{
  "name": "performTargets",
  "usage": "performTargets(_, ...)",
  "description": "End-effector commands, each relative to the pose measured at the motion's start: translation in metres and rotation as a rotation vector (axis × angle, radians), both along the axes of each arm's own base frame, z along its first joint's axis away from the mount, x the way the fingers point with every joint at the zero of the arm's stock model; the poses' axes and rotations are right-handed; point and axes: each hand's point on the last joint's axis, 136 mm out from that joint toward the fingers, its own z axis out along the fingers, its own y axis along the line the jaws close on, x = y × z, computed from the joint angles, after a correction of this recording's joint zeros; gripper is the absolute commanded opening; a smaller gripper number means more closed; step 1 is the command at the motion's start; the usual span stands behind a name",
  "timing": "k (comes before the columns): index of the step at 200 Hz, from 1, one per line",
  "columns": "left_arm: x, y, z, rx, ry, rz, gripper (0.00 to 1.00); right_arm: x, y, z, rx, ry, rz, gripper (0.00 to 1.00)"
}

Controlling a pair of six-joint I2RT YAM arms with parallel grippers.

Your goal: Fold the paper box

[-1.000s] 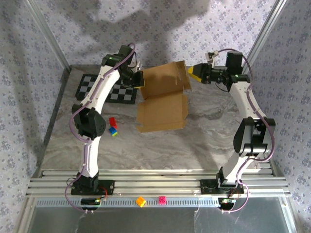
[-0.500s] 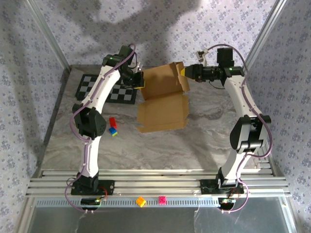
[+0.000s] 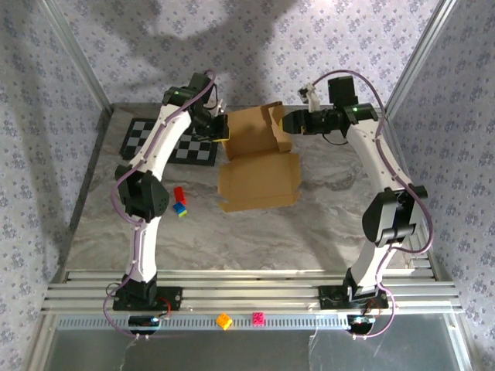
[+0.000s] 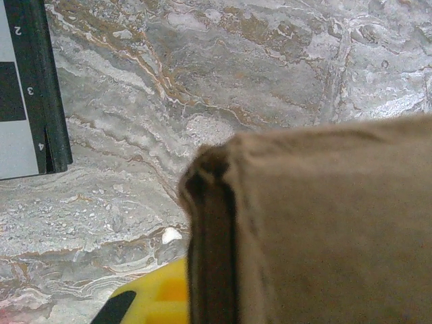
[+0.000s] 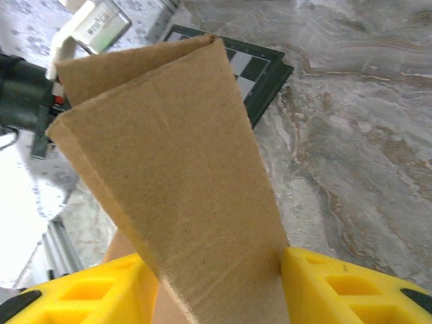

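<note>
The paper box (image 3: pixel 259 182) is tan cardboard; its base lies flat mid-table and its lid (image 3: pixel 249 131) stands raised at the back. My left gripper (image 3: pixel 223 127) is shut on the lid's left edge. In the left wrist view the cardboard (image 4: pixel 324 229) covers the right side, with one yellow finger (image 4: pixel 152 300) beside its dark edge. My right gripper (image 3: pixel 283 123) is at the lid's right side. Its yellow fingers (image 5: pixel 337 287) sit on both sides of a bent side flap (image 5: pixel 182 169), still part open.
A black-and-white checkerboard mat (image 3: pixel 166 143) lies left of the box, behind the left gripper. Small red (image 3: pixel 179 194) and blue-green (image 3: pixel 181 209) blocks sit near the left arm. Orange (image 3: pixel 224 321) and pink (image 3: pixel 258 318) blocks rest on the front rail. Patterned walls close in both sides.
My right gripper has moved left from beside the box onto the lid's right flap, its jaws narrowing, and the flap has bent inward. The left gripper has kept its hold.
</note>
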Motion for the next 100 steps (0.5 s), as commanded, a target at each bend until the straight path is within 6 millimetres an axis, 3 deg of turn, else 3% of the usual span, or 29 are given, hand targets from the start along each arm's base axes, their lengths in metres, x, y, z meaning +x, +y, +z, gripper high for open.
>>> performTargets(1,-0.003,-0.007,0.004,-0.031,0.011,-0.013,0.0,-0.004,-0.004,0.008,-0.105,-0.051,-0.032,0.52)
performTargets(29,-0.004,-0.009,0.005,-0.031,0.008,-0.016,0.0,-0.002,-0.001,0.005,-0.16,-0.066,-0.048,0.51)
performTargets(100,-0.006,-0.015,0.01,-0.025,0.001,-0.009,0.0,0.008,-0.009,-0.007,-0.427,-0.14,-0.209,0.34)
